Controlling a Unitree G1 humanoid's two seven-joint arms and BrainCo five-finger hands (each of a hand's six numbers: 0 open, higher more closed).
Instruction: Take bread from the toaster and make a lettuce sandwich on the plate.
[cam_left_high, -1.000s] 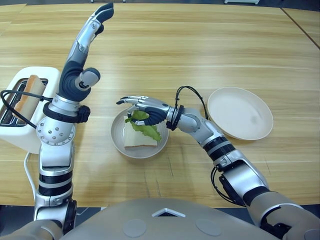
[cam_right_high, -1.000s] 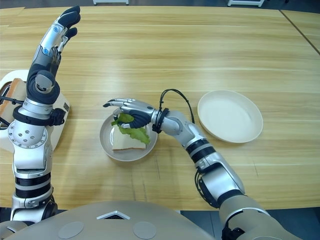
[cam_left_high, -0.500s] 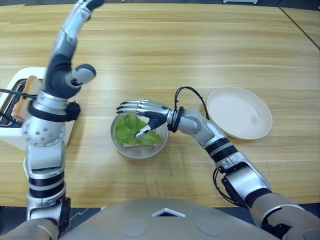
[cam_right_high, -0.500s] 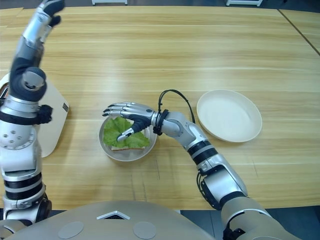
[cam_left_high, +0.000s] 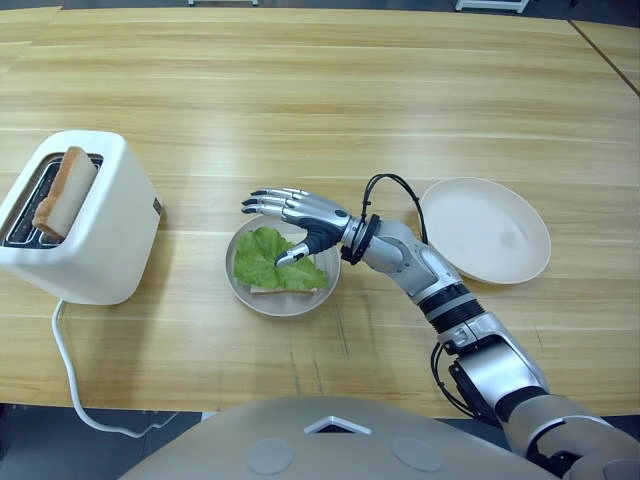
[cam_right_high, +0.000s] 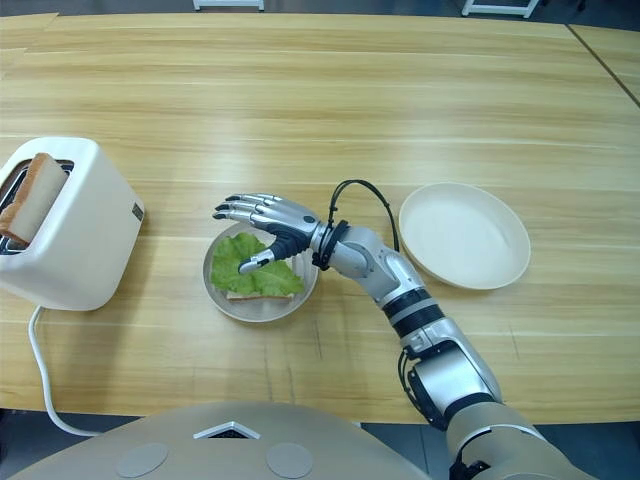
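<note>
Hovering above the plate (cam_left_high: 286, 311), the right hand (cam_left_high: 300, 212) is held wide and empty, lettuce (cam_left_high: 260, 262) laid flat on bread (cam_right_high: 240, 294) for the slice (cam_left_high: 62, 190) waiting in the toaster (cam_left_high: 100, 250) left of it.

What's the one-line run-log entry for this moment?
right hand: open, over lettuce | lettuce: on bread in plate | toaster: one toast slice in slot | second plate: right of first
</note>
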